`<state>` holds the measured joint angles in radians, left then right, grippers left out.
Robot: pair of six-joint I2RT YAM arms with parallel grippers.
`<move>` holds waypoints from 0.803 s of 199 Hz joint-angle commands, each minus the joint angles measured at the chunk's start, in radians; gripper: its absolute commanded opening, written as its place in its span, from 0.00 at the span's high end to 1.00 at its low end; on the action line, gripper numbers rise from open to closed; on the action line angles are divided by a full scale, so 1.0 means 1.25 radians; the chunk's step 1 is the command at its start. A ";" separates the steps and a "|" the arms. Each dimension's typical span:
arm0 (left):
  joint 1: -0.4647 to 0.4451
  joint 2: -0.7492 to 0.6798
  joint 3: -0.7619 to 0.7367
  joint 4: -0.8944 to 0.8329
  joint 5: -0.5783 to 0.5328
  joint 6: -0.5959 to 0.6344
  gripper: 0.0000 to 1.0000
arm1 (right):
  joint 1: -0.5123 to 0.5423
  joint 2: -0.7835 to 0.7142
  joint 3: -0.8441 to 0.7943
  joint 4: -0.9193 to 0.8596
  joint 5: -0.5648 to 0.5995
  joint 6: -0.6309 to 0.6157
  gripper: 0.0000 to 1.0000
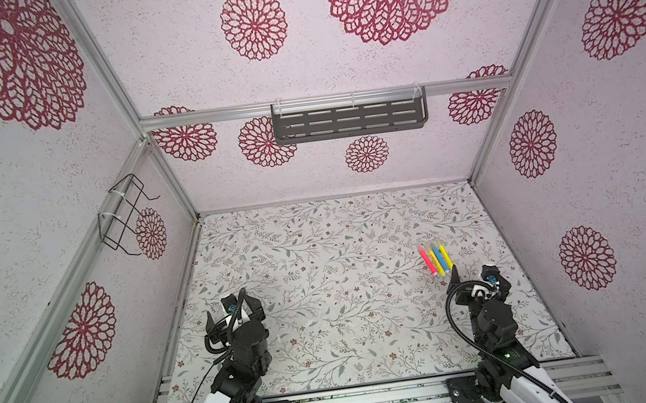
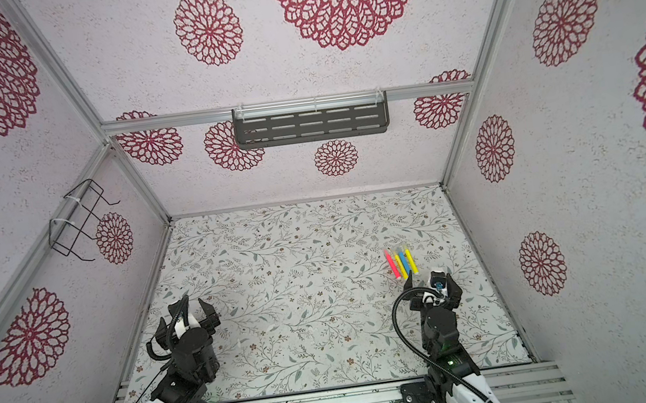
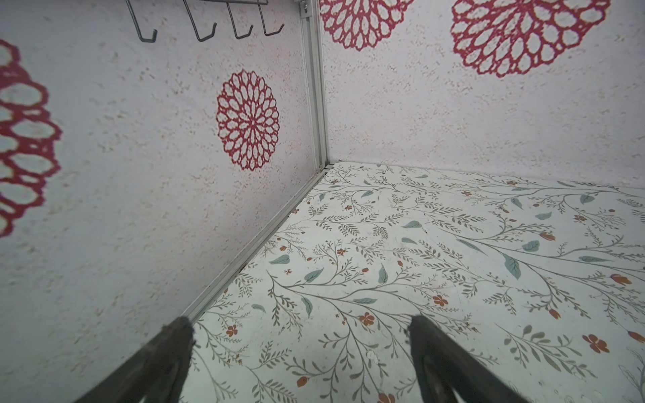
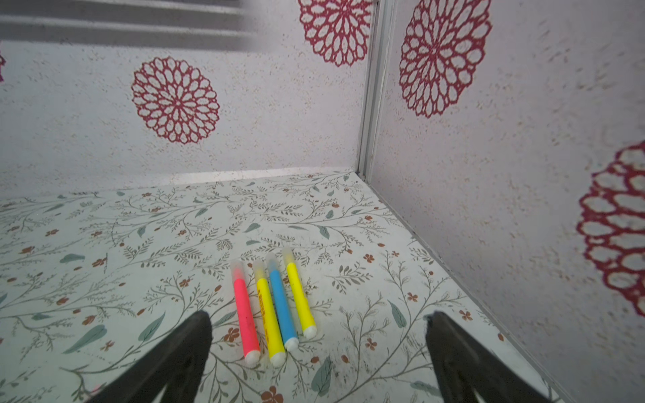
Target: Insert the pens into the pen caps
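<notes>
Nearest the lens, my right claw (image 4: 317, 316) stands spread wide with nothing in it. Just ahead of it lie the four short, thick plastic marker pens (image 4: 275, 307), side by side and close together: a red-pink pen (image 4: 246, 314), a yellow one, a blue one and another yellow. Their long axes run away from me, almost along my line of reach, with the white butt ends toward me. Each far end sits in a short translucent whitish pen cap (image 4: 271, 260) with the pen's colour showing through. I judge the caps to be on, though I cannot tell how firmly. My spread crosses the barrels, so closing on one would meet it squarely. In a top view the row (image 1: 437, 259) lies on the right side of the floral-print bench (image 1: 319, 253). My left claw (image 3: 298, 323), likewise wide open and empty, sits well apart by the left wall, so the right arm is plainly nearer.
</notes>
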<state>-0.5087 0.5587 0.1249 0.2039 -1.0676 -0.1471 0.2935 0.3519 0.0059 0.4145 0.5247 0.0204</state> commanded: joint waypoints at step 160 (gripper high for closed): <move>0.108 0.017 -0.065 0.226 0.094 0.038 0.01 | -0.019 0.350 -0.082 0.485 0.049 -0.039 0.01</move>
<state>-0.3973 0.5564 0.0494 0.4152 -0.9768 -0.0982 0.2790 0.7364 0.0059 0.9115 0.5728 -0.0105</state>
